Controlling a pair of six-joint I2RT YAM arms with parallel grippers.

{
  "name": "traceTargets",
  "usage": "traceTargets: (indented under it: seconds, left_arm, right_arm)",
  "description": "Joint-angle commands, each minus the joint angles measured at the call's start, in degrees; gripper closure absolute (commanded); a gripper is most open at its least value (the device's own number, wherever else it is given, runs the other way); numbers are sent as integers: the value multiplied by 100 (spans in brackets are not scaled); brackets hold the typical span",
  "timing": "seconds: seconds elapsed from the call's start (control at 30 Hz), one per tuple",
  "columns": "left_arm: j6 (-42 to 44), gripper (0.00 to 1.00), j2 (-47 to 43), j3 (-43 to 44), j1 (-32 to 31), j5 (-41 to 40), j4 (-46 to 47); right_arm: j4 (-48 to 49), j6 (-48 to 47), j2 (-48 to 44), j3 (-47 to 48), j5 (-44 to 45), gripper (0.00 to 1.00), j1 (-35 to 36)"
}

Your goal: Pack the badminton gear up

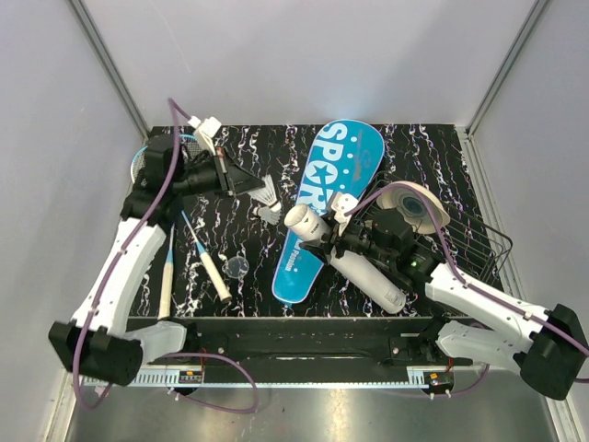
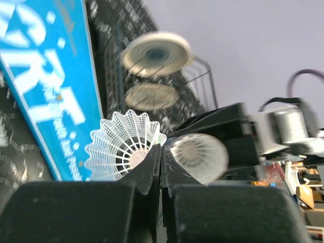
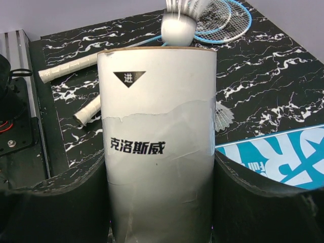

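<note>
My right gripper [image 1: 342, 238] is shut round the long white tube [image 1: 363, 272] and holds it tilted, its open mouth [image 1: 299, 219] toward the left; the tube fills the right wrist view [image 3: 157, 152]. My left gripper [image 1: 254, 187] is shut on the skirt of a white shuttlecock [image 1: 267, 194], held just off the tube's mouth. This shuttlecock also shows in the left wrist view [image 2: 124, 147] and, blurred, in the right wrist view [image 3: 178, 23]. A second shuttlecock [image 1: 269, 213] lies on the table. The blue SPORT cover [image 1: 324, 184] lies under the tube. Two rackets [image 1: 210, 270] lie at the left.
A black wire basket [image 1: 483, 241] stands at the right with round woven discs [image 1: 416, 207] in it. A small clear round cap [image 1: 236, 267] lies by the racket handles [image 3: 66, 68]. The racket heads [image 3: 223, 20] lie at the table's far left corner.
</note>
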Motion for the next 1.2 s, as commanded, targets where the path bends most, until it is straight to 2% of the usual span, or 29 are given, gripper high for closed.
traceTargets:
  seconds: [0.0, 0.37, 0.73, 1.17]
  left_arm:
    - [-1042, 100, -711, -148, -1, 248, 1744]
    - [-1131, 100, -659, -183, -862, -279, 2027]
    - [-982, 100, -641, -289, -1047, -376, 1798]
    - [-1281, 100, -456, -666, -1381, 282, 2185]
  right_arm:
    - [100, 32, 140, 84, -107, 73, 32]
    - [372, 164, 158, 154, -187, 73, 32]
    - [565, 252, -36, 49, -55, 74, 32]
    - [724, 261, -62, 49, 103, 74, 32]
